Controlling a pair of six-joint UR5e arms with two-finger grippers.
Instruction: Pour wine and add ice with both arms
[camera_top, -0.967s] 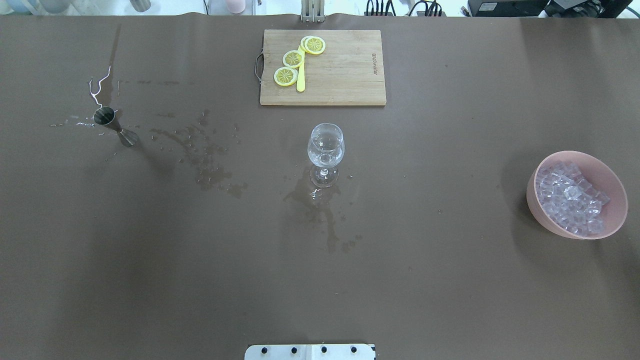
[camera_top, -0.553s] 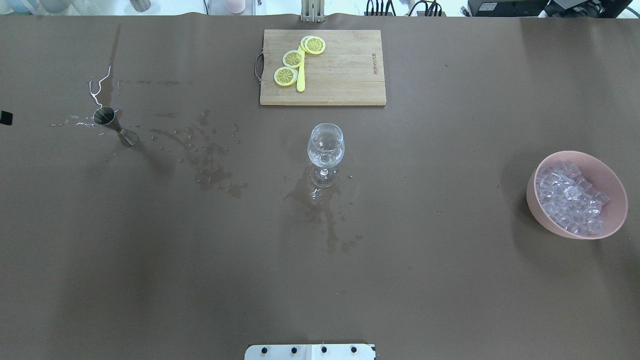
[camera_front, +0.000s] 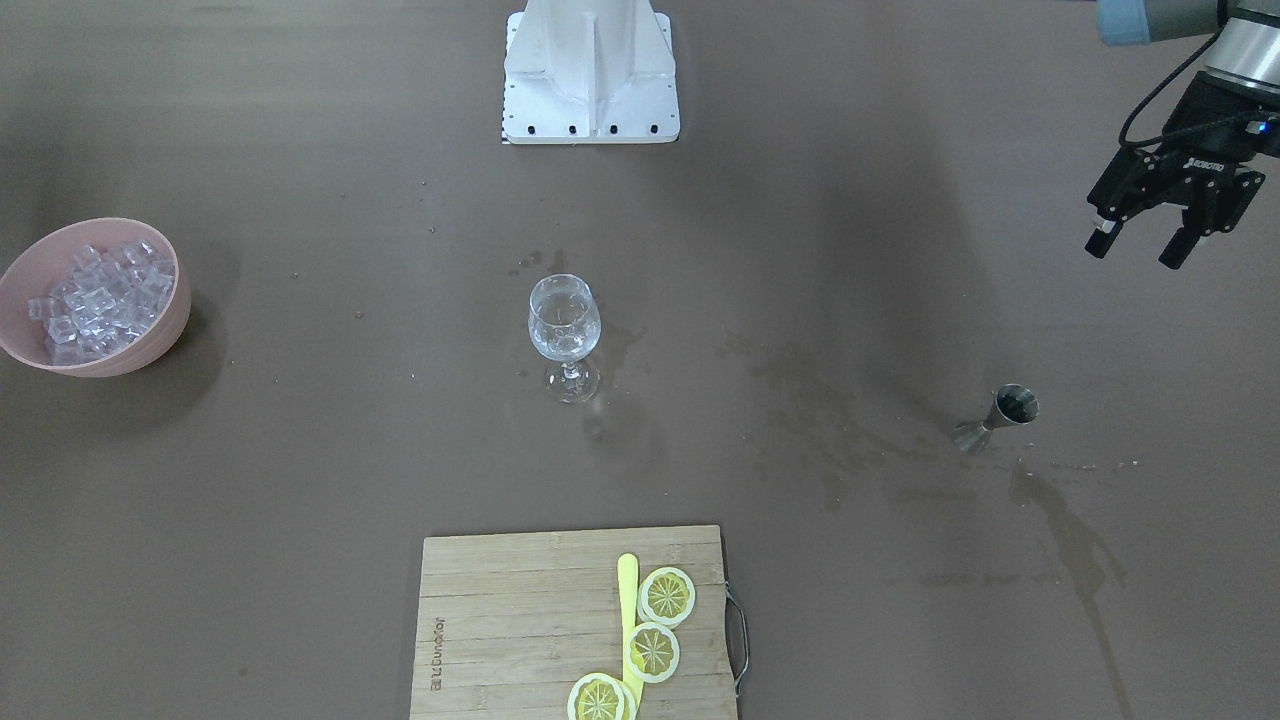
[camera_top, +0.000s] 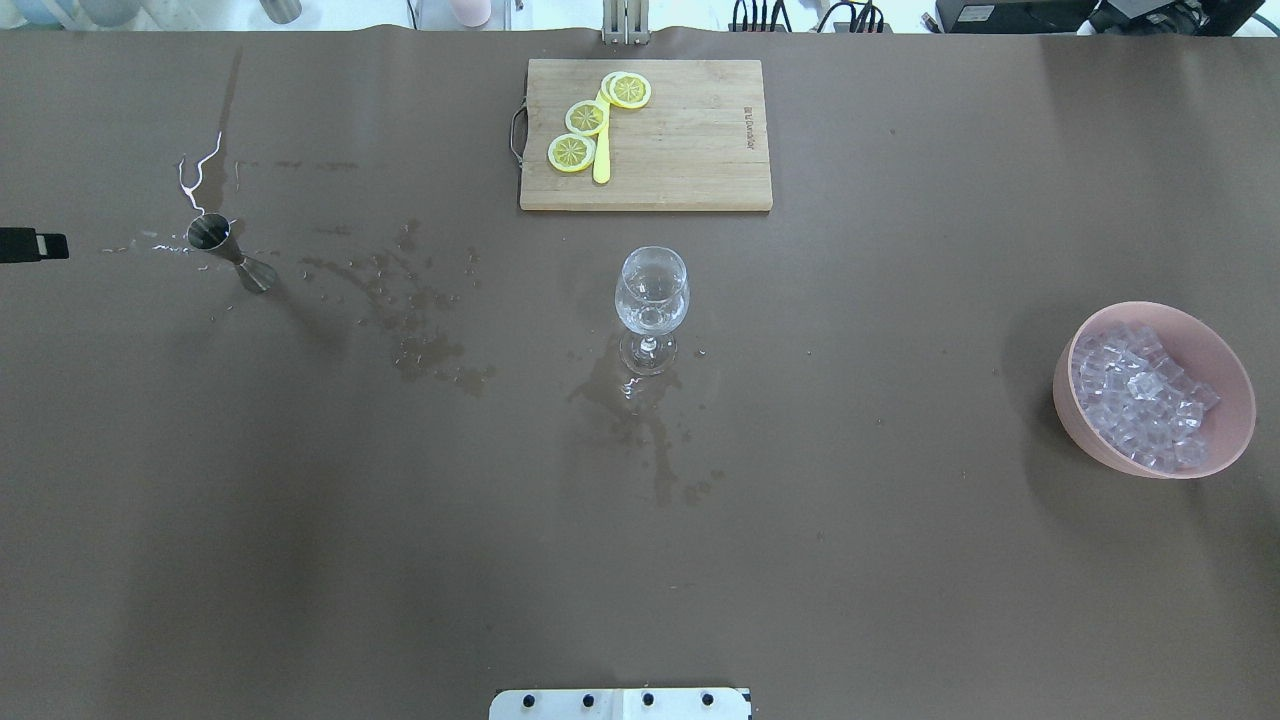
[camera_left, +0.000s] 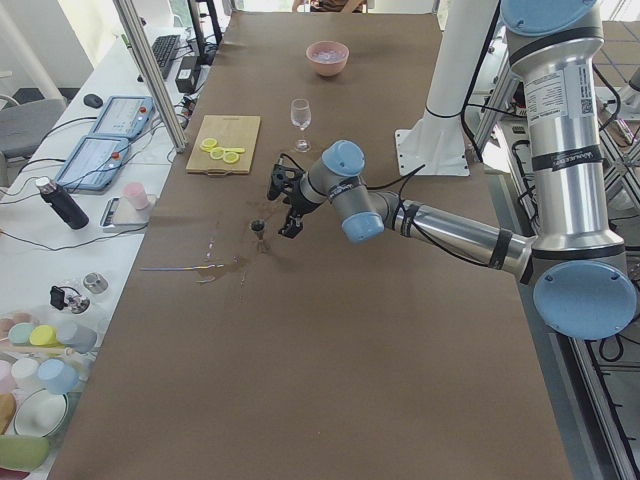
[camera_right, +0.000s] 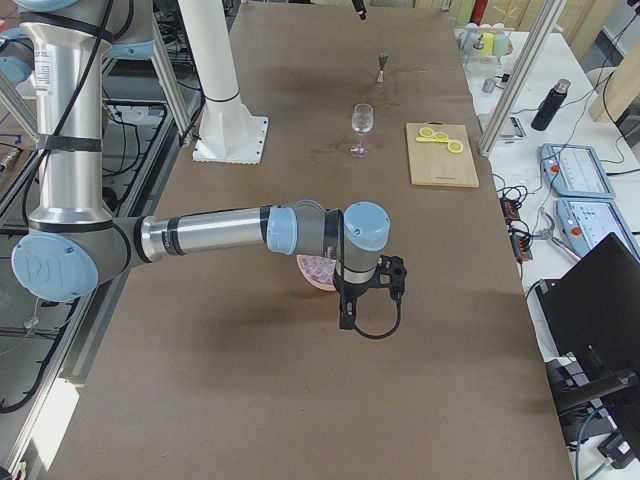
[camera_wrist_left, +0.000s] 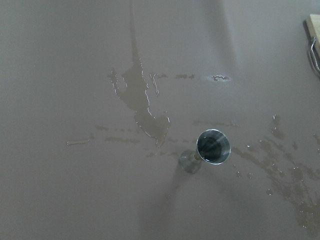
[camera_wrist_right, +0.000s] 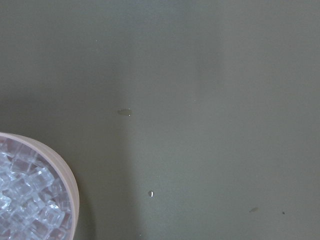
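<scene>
A steel jigger (camera_top: 228, 250) stands at the table's left; the left wrist view looks down into its dark cup (camera_wrist_left: 213, 147), and I cannot tell any wine in it. My left gripper (camera_front: 1135, 250) hangs open and empty above the table, apart from the jigger (camera_front: 1000, 415); only a fingertip (camera_top: 30, 244) shows overhead. A clear wine glass (camera_top: 651, 300) stands upright mid-table. Ice cubes (camera_top: 1140, 395) fill a pink bowl (camera_top: 1075, 420) at the right. My right gripper (camera_right: 368, 312) hangs beside the bowl's near side; it is open.
A wooden cutting board (camera_top: 680, 150) with lemon slices (camera_top: 585, 118) and a yellow knife lies at the far middle. Wet spill patches (camera_top: 420, 340) spread between jigger and glass and near the glass's foot. The white pedestal (camera_front: 590, 70) stands at my base.
My left gripper's fingertip has come into the overhead view at the left edge and moved right toward the jigger. Nothing else has moved.
</scene>
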